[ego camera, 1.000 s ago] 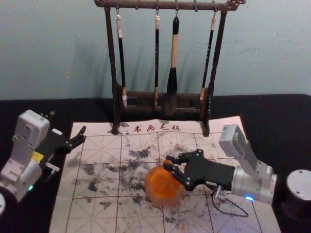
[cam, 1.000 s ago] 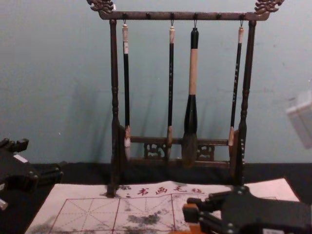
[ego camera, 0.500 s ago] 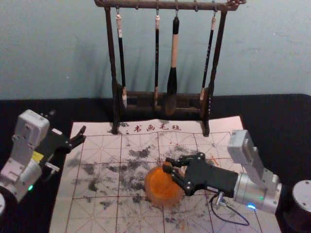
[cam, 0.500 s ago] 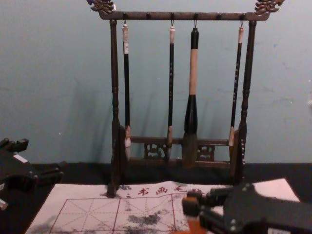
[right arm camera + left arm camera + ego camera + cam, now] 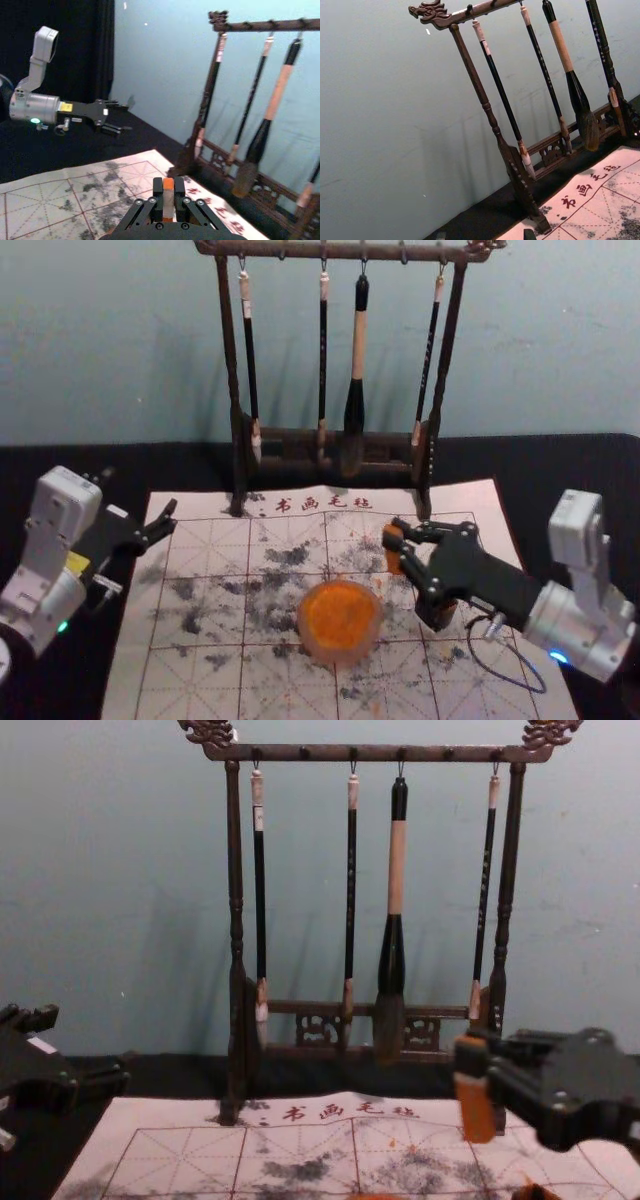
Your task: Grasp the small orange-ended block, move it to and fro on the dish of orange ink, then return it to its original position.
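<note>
My right gripper is over the mat's right half, shut on the upper part of the small block. In the chest view the block hangs nearly upright, orange at top and bottom. The right wrist view has the right gripper with the pale middle of the block between its fingertips. The dish of orange ink stands on the mat, left of the block and apart from it. My left gripper is parked open at the left; its fingertips, the left gripper, edge into the left wrist view.
A small dark container stands partly beneath the right gripper; in the chest view the container shows orange at its rim. A wooden rack with hanging brushes stands behind the mat. A silver-topped round object is at the left edge.
The right gripper has moved from above the ink dish to the right and farther back, carrying the block. The dark container has come into sight. The left arm is still.
</note>
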Motion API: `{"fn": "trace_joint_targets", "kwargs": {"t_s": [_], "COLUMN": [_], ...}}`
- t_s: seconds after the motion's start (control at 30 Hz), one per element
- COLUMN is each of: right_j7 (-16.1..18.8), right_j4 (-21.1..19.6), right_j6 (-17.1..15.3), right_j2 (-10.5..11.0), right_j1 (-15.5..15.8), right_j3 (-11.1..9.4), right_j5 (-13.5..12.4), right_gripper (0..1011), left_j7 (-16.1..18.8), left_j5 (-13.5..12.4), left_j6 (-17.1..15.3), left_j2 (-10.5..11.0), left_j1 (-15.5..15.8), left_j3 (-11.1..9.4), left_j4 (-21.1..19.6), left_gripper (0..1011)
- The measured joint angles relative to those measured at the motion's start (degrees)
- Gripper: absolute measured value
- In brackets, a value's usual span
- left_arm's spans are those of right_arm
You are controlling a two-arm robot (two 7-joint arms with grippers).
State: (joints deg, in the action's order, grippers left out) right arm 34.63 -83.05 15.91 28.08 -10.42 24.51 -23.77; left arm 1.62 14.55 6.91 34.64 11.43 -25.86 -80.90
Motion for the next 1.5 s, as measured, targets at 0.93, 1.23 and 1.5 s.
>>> {"fn": "trace_joint_targets", "kwargs": {"t_s": [0.93,1.23,1.5], "right_j7": [-4.08,-2.38,-1.97], "right_j4": [-0.62,1.45,2.54], "right_j6": [0.1,-0.01,-0.95], "right_j2": [-0.54,-1.35,-1.71], "right_j1": [8.09,7.08,6.45], "right_j3": [-7.87,-7.7,-7.32], "right_j5": [0.26,-0.07,-0.2], "right_gripper": [81,81,80], "left_j7": [0.0,0.0,0.0], "left_j5": [0.0,0.0,0.0], "left_j6": [0.0,0.0,0.0], "left_j2": [0.0,0.0,0.0], "left_j1": [0.0,0.0,0.0], "left_j3": [0.0,0.0,0.0], "left_j4": [0.0,0.0,0.0], "left_gripper": [1001,1001,1001]}}
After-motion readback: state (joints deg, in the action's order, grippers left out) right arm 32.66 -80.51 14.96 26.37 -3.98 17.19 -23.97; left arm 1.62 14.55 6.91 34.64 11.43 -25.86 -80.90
